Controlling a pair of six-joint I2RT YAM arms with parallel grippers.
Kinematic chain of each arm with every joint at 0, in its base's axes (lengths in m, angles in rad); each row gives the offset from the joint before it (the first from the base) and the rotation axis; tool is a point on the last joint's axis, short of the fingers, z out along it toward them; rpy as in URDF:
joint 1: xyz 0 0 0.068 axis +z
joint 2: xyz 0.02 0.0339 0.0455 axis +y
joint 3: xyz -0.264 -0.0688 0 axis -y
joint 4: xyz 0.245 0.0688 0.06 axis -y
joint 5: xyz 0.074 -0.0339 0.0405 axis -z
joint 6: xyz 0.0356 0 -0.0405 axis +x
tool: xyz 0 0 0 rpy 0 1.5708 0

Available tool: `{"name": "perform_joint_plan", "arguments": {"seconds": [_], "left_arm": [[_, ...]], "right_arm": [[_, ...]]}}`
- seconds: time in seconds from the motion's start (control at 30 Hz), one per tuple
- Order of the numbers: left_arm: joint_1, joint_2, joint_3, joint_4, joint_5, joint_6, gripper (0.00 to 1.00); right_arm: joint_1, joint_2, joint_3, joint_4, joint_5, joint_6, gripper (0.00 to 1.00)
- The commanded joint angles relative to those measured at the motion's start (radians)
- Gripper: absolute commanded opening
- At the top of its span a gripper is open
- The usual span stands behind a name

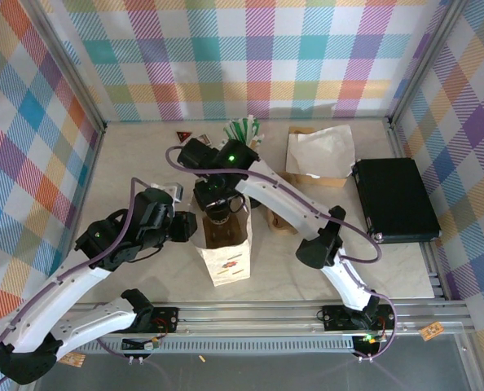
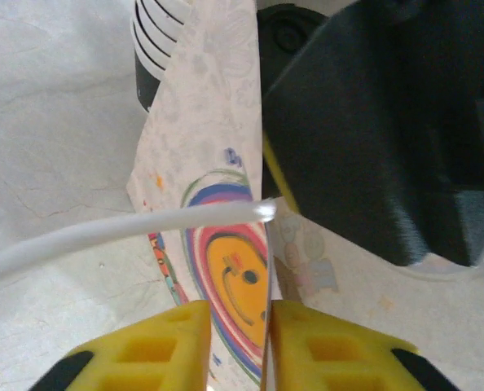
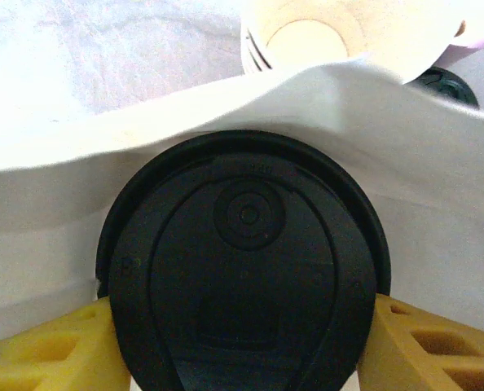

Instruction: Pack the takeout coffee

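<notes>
I am working in a robot lab cell, not a café. Checked cloth walls (image 1: 250, 57) are closing in the pale table (image 1: 389, 269) on three sides, and aluminium posts (image 1: 67, 65) are framing them. My left arm (image 1: 63, 285) and right arm (image 1: 275, 191) are sitting bolted to a metal rail (image 1: 266, 314) at the near edge. A paper bag (image 1: 226, 261) and a bunch of straws (image 1: 244, 129) are serving as coffee-shop props.

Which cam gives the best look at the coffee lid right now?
Right wrist: the black lid sits face-on between the yellow fingers of the right gripper, against the paper bag. Top external: the gripper hides it. Left wrist: the bag blocks it.
</notes>
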Motion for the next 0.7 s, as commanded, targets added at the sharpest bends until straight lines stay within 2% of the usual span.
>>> {"name": "perform_joint_plan", "arguments": {"seconds": [0.0, 0.17, 0.27, 0.37, 0.43, 0.57, 0.67], "left_arm": [[0.0, -0.005, -0.03, 0.008, -0.012, -0.008, 0.27], [0.001, 0.018, -0.042, 0.027, 0.006, 0.022, 0.22], [0.001, 0.046, -0.006, 0.019, 0.056, 0.048, 0.27], [0.003, 0.06, 0.037, 0.007, 0.097, 0.052, 0.27], [0.005, 0.066, 0.07, -0.003, 0.108, 0.046, 0.21], [0.007, 0.08, 0.12, -0.059, 0.105, 0.003, 0.01], [0.012, 0.095, 0.15, -0.102, 0.088, -0.028, 0.0]], "right_arm": [[0.008, 0.029, 0.013, 0.004, 0.04, 0.023, 0.42], [0.008, 0.045, 0.015, -0.004, 0.062, 0.017, 0.42], [0.009, 0.041, 0.031, -0.023, 0.049, 0.037, 0.42], [0.009, 0.036, 0.066, -0.045, 0.029, 0.054, 0.42], [0.014, 0.022, 0.065, -0.063, 0.041, 0.068, 0.42], [0.014, -0.001, 0.061, -0.1, 0.057, 0.079, 0.41], [0.011, -0.011, 0.072, -0.131, 0.073, 0.1, 0.42]]}}
